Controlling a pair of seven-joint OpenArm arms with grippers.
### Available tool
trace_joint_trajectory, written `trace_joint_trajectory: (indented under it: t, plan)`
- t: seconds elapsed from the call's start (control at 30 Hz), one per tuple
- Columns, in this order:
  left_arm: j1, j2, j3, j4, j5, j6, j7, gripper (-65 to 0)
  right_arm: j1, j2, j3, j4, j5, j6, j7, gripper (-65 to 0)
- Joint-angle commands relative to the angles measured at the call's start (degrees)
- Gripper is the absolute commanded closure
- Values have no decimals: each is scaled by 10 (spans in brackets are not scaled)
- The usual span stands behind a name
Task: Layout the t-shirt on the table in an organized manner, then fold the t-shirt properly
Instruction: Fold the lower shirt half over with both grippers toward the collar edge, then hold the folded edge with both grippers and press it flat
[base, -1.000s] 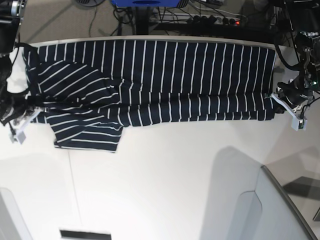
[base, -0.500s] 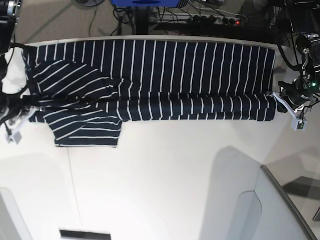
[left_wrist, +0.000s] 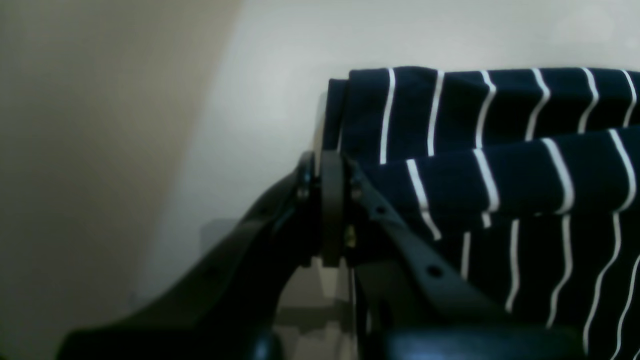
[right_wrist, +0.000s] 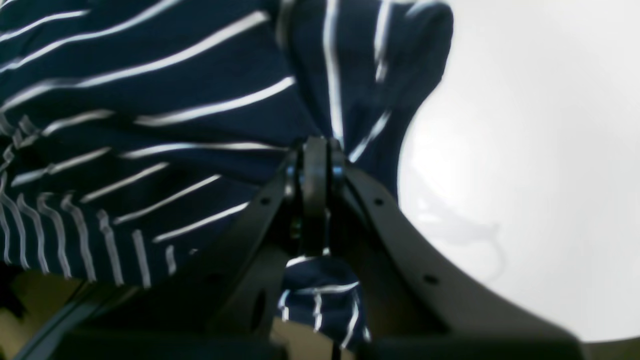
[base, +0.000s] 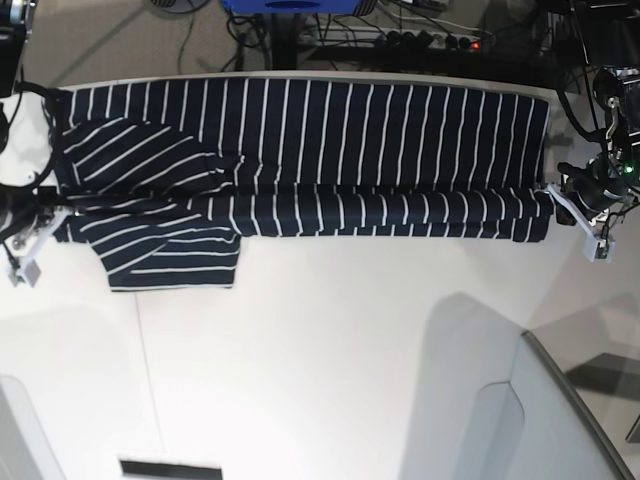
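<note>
Navy striped t-shirt (base: 300, 150), one, pinched by two hands on one table (base: 320, 350).

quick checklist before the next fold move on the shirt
1. Left gripper shut on the t-shirt edge: ok.
2. Right gripper shut on fabric: ok.
3. Folded band between the two grips straight, no sag: ok.
4. Sleeve near the right gripper flat: not ok, it sticks out below the band.
5. Table in front bare for the fold: ok.
6. How many layers each grip holds: cannot tell.
</note>
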Motion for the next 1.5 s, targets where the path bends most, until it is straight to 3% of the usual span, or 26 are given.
trace_joint_trajectory:
  t: [0.0,0.13,0.37,0.43,0.6,0.87,1.3,1.47]
  plan:
    - [-7,-14,-4,8,3,6,-11,0,9,7,6,24,0,1,-4,0]
    - [-7,-14,-4,8,3,6,-11,0,1,1,6,53,0,1,-30,0]
    - [0,-15,-2,8,3,-3,-11,0,-29,-31,29,48,-4,0,-26,0]
    - [1,-17,9,8,3,-21,-11,0,-33,-31,27,33,-4,0,-14,0]
    - [1,-16,33,7,6,-20,-11,0,-33,-28,20,-16,-5,0,19,0]
    - [1,-7,33,7,87,-23,-11,0,-33,4,23,-26,-5,0,30,0]
    - [1,25,34,-6,93,-23,-13,0,-31,-12,19,-57,-5,0,44,0]
    - [1,27,36,-43,93,-21,-52,0,-32,-12,19,-77,-5,1,55,0]
